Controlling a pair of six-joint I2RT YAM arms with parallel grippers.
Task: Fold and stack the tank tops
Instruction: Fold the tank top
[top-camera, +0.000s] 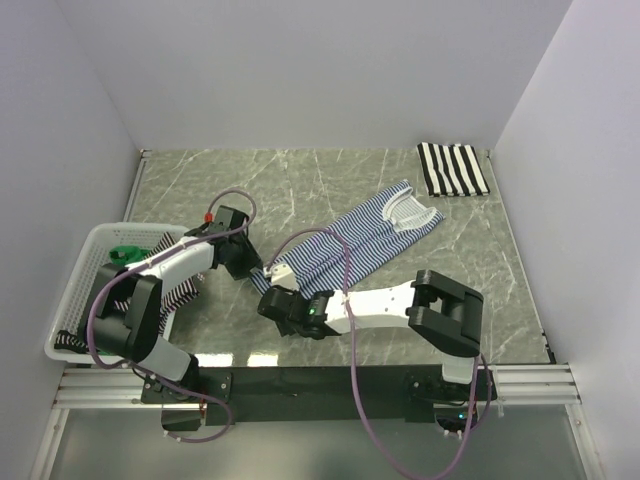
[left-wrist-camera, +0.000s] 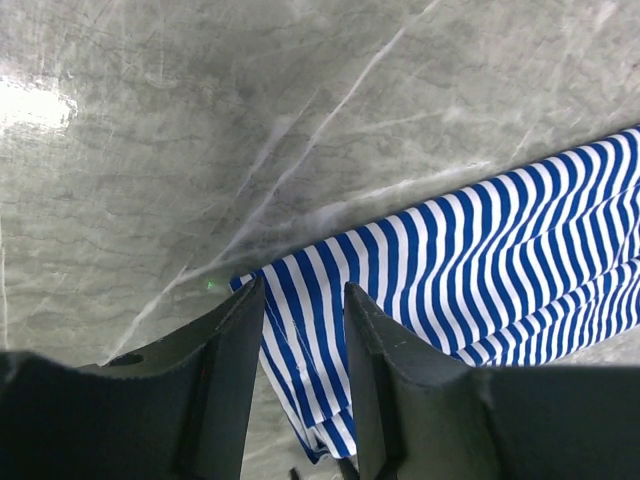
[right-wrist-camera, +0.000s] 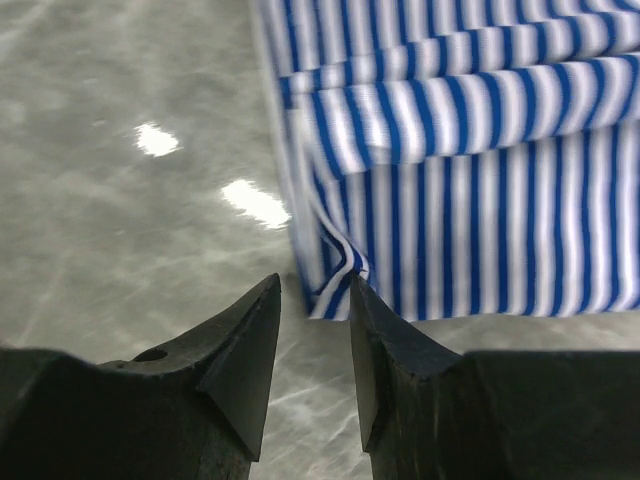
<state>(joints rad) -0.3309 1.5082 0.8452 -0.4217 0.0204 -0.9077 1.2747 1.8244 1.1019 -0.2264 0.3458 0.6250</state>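
Stripes across the middle of the bench (top-camera: 250, 180): the navy-and-white tank top (top-camera: 350, 245) lies stretched out on a diagonal, its white-trimmed neckline (top-camera: 408, 210) pointing to the far right and its hem end down near the two arms. Both arms are crowded around that hem end. The left end effector (left-wrist-camera: 304, 290) sits low over one corner of the hem with its jaws parted. Striped cloth shows through the gap, but it looks to be lying flat on the marble, with nothing pinched. The right end effector (right-wrist-camera: 315, 282) is down close to the bench too, jaws apart with a modest gap. A small puckered corner of the shirt sits just ahead of its tips and reaches into the gap, but it has hold of nothing. From its wrist camera the fabric shows layered bands, one fold lying over another. Off in the far right corner the black-and-white tank top (top-camera: 452, 168) rests as a neat folded rectangle, well apart from the action. At the left edge stands the white mesh basket (top-camera: 70, 290), with more striped garments (top-camera: 183, 292) spilling over its near side and something green (top-camera: 125, 253) tucked inside.
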